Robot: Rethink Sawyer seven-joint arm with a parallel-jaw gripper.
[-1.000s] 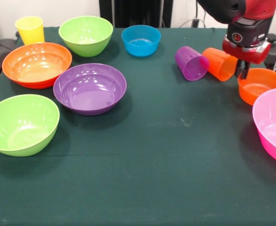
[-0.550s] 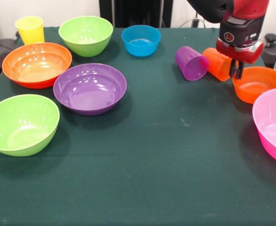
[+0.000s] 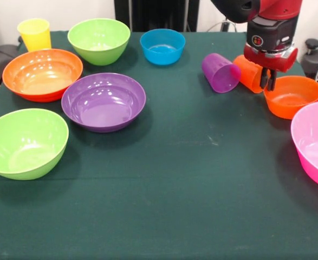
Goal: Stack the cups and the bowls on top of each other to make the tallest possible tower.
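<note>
While the big pink bowl (image 3: 316, 149) sits at the table's (image 3: 202, 189) edge, the small orange bowl (image 3: 292, 96) rests beside it. The gripper (image 3: 267, 80) has its fingers nearly closed on that bowl's rim, next to the tipped orange cup (image 3: 248, 73) and purple cup (image 3: 220, 72).

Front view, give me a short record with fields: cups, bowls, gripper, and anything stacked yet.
upright cup: yellow cup, far corner, beside the large orange bowl
cups on their sides: purple cup and orange cup, next to each other
other bowls: two lime green bowls, purple bowl, blue bowl, small orange bowl, pink bowl at the edge
gripper: gripper at the small orange bowl's rim, by the orange cup; jaws close together
stacked: nothing yet
</note>
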